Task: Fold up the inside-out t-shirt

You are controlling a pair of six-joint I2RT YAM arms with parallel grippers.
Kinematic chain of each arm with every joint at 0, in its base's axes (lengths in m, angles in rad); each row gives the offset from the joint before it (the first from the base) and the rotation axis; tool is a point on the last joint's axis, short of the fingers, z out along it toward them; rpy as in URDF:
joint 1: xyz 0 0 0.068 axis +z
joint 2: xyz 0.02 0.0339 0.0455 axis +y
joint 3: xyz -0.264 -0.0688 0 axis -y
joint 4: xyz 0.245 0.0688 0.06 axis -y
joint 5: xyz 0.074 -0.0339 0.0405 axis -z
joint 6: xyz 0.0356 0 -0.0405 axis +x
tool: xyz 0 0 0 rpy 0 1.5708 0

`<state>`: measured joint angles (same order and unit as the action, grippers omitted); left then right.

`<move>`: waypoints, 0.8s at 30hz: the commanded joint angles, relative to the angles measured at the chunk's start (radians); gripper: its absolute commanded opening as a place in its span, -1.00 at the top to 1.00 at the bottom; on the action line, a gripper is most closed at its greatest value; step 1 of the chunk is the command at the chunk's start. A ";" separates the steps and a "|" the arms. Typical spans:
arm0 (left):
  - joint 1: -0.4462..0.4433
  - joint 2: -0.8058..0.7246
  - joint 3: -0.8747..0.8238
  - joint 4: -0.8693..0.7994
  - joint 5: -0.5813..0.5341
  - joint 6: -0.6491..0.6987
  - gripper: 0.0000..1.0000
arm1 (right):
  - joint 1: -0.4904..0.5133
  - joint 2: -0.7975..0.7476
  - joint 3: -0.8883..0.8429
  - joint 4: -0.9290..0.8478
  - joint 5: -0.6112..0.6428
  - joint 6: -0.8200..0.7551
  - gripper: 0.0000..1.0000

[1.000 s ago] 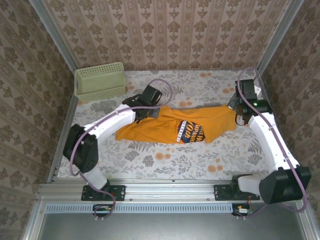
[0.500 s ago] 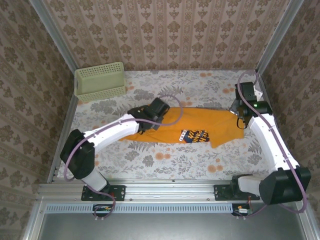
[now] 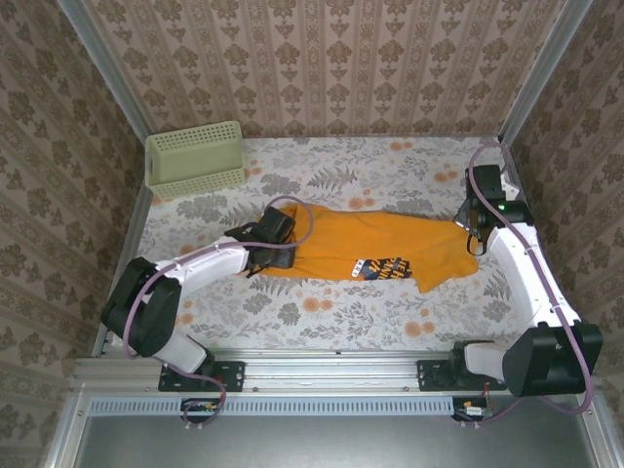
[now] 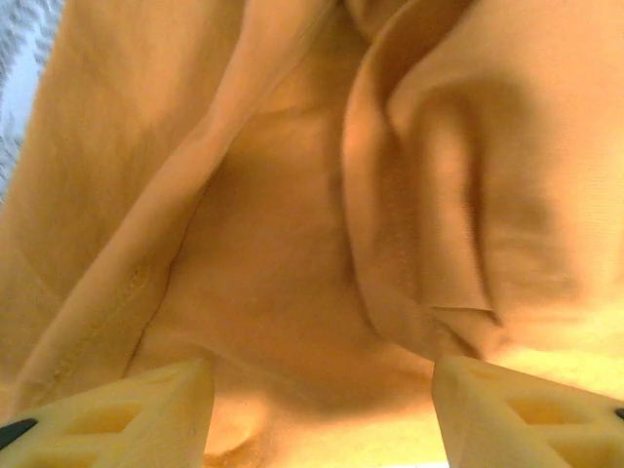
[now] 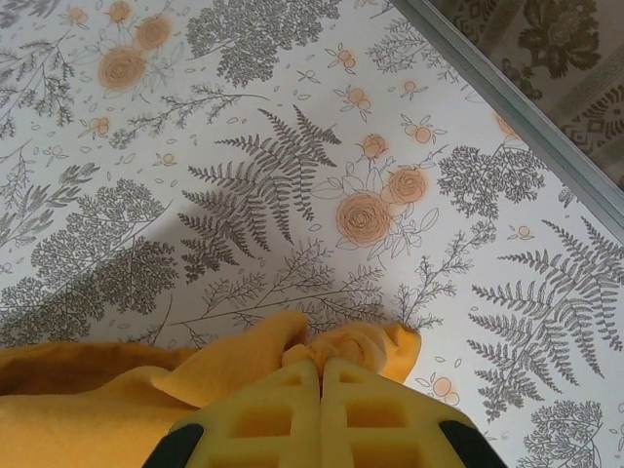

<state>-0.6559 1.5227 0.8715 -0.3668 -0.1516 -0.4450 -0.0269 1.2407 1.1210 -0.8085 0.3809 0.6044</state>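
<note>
The worktop [image 3: 341, 175] is covered in a white sheet printed with grey ferns and orange flowers, and patterned walls close it in on three sides. Across its middle lies the inside-out t-shirt [image 3: 390, 239], an orange-yellow cloth stretched into a long, rumpled band from left to right. A patch of dark blue and white lettering [image 3: 383, 265] shows along the shirt's near edge.

The left arm [image 3: 195, 263] reaches in low from the near left corner to the shirt's left end. The right arm [image 3: 522, 268] runs up the right side to the shirt's right end. A pale green mesh basket [image 3: 195, 161] stands in the far left corner, well apart from the shirt.

The left hand [image 3: 283, 249] is released. In its wrist view the left hand [image 4: 322, 419] hangs just over soft folds and a stitched seam of the cloth [image 4: 292, 244], its two yellow fingers [image 4: 127, 409] spread wide with nothing between them. The right hand [image 3: 472, 226] is clenched on the shirt's right tip. Its wrist view shows the right hand [image 5: 320, 375] with fingers pressed together and a small bunch of cloth [image 5: 351, 346] pinched at their tips, lifted a little above the floral sheet [image 5: 292, 146].
</note>
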 commanded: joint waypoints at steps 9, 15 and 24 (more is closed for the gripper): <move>-0.012 0.027 0.000 0.114 0.151 -0.056 -0.08 | -0.010 -0.026 -0.022 0.024 -0.022 -0.006 1.00; -0.022 0.082 0.027 0.105 0.146 -0.045 0.04 | -0.013 -0.034 -0.030 0.028 -0.020 -0.004 1.00; -0.023 0.060 0.076 -0.007 0.006 0.022 0.86 | -0.042 -0.050 -0.026 0.020 -0.013 -0.013 1.00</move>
<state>-0.6746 1.6100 0.9089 -0.3038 -0.0628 -0.4606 -0.0505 1.2266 1.1023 -0.7883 0.3584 0.6044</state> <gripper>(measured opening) 0.098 0.065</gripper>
